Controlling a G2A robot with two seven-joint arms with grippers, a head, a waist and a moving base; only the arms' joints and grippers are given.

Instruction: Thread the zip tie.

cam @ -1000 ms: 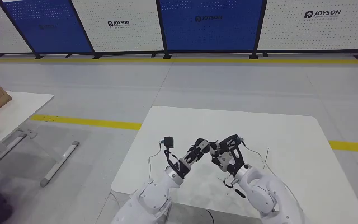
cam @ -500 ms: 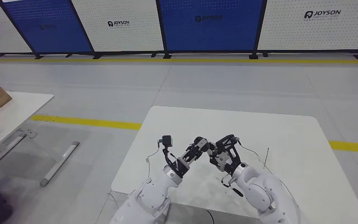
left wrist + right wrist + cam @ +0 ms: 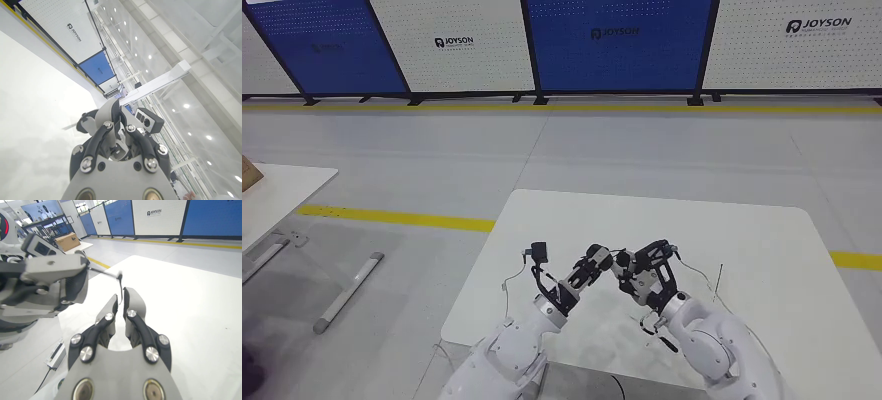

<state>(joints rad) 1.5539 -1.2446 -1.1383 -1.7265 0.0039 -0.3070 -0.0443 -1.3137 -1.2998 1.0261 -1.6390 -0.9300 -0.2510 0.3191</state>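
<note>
Above the middle of the white tabletop (image 3: 762, 240), the robot's left gripper (image 3: 118, 111) has its fingers pressed together on one end of a thin black plastic zip tie (image 3: 103, 272). The tie is held in the air, clear of the surface. In the left wrist view the dark pads (image 3: 115, 117) meet flat, with no gap between them. From that grip the strap runs straight across to its small head (image 3: 119, 276), where it turns sharply and drops toward the right gripper (image 3: 121, 293). There the grey fingers (image 3: 134, 302) stand close on either side of the strap and leave it loose between their tips, with a sliver of tabletop showing between them lower down. Whether the tail has passed through the head cannot be told. In the top view the two grippers sit tip to tip, just beside each other.
</note>
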